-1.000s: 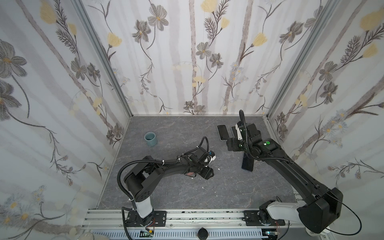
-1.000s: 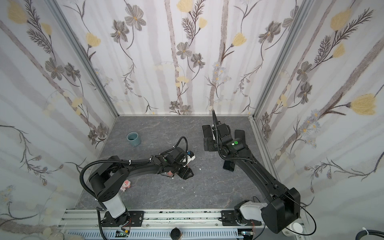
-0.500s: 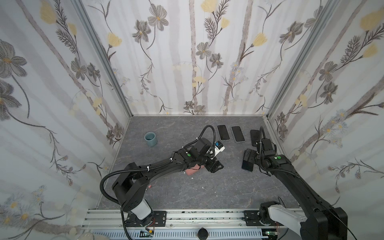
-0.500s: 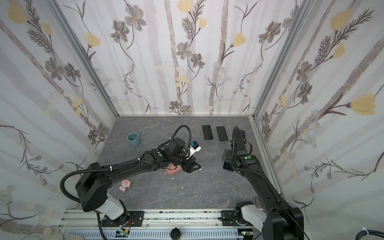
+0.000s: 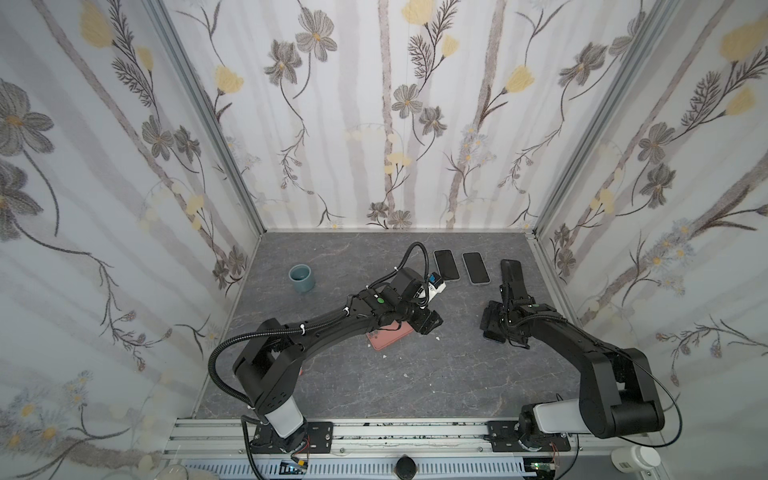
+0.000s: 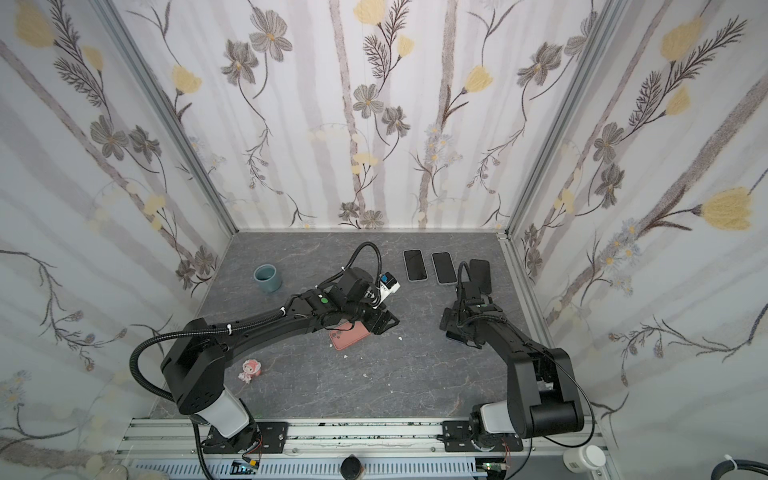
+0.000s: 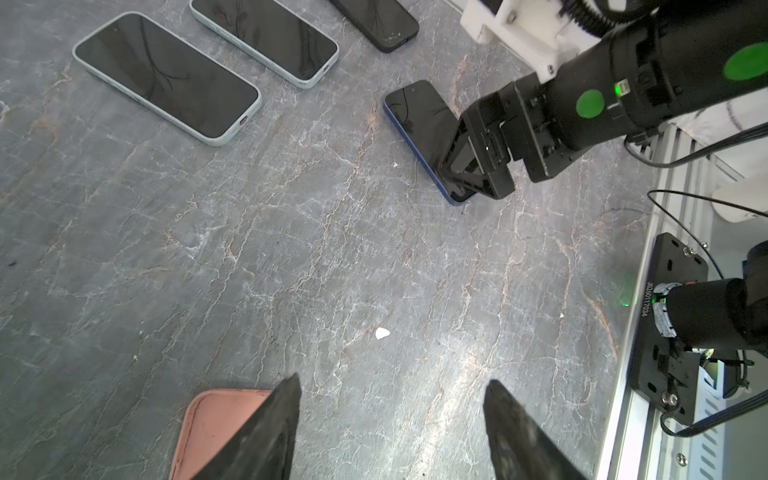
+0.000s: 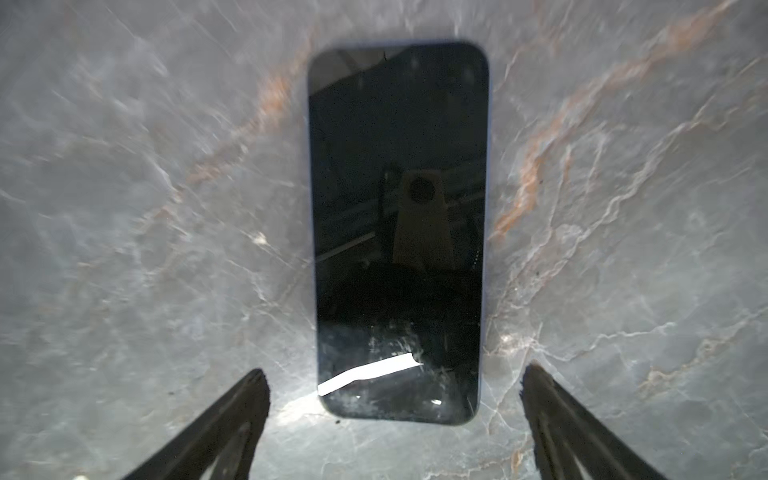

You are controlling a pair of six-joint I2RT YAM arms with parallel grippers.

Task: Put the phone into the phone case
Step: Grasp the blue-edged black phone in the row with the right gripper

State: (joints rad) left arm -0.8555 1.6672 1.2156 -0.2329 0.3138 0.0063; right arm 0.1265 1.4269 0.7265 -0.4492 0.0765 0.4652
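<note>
On the grey marbled bench (image 5: 415,395), the dark-screened phone with a blue edge (image 8: 399,208) lies flat and screen up on the right side. The right gripper (image 8: 395,372) hangs low over one end of it with its jaws spread wide. One finger stands to each side of the phone's width, and neither touches it in the right wrist view. The left wrist view shows the same phone (image 7: 415,116) with the right gripper (image 7: 469,170) covering its near end. A white strip shows on the screen near that gripper; whether it is a sticker or a reflection cannot be told. The salmon-pink flat phone case (image 5: 388,336) lies near the middle of the bench, well apart from the phone. In both top views the left arm partly hides the case (image 6: 347,336). The left gripper (image 7: 392,379) hovers at the case's end with its jaws apart and nothing between them. One finger overlaps a rounded corner of the case (image 7: 216,424), though contact cannot be judged, and the other finger is over bare bench. At the back, two phones in pale cases (image 5: 446,264) lie side by side, with a black phone (image 5: 512,272) just beside them toward the right wall. A blue-grey cup (image 5: 301,278) stands upright at the back left. A small pink figurine (image 6: 250,370) sits near the left arm's base, and a white scrap (image 7: 382,332) lies between the two grippers.
</note>
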